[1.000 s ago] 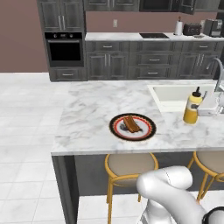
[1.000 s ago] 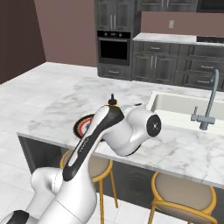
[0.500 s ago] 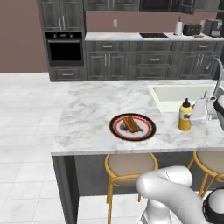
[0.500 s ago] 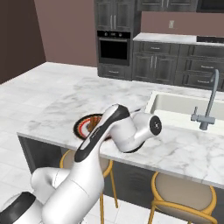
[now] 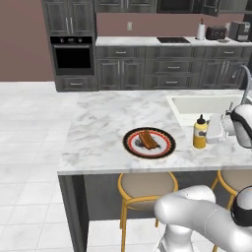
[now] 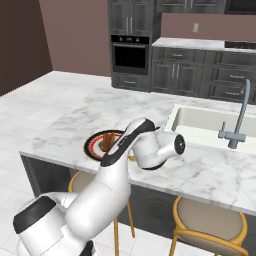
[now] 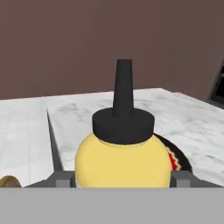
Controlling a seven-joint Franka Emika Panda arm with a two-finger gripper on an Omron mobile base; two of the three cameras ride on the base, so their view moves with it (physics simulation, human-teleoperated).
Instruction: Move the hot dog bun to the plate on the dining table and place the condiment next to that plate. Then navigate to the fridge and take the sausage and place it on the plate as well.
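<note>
Yellow condiment bottle (image 5: 199, 134) stands upright on the marble counter (image 5: 103, 128), pinched between the gripper (image 5: 208, 135) fingers, near the plate (image 5: 148, 143) holding the bun (image 5: 147, 139). Next, release it.

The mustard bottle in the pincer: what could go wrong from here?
1. The mustard bottle stands upright beside the plate, near the sink; a sideways nudge from the pincer could tip it.
2. The bun lies on the plate; pushing the bottle further could bump the rim and shift it.
</note>
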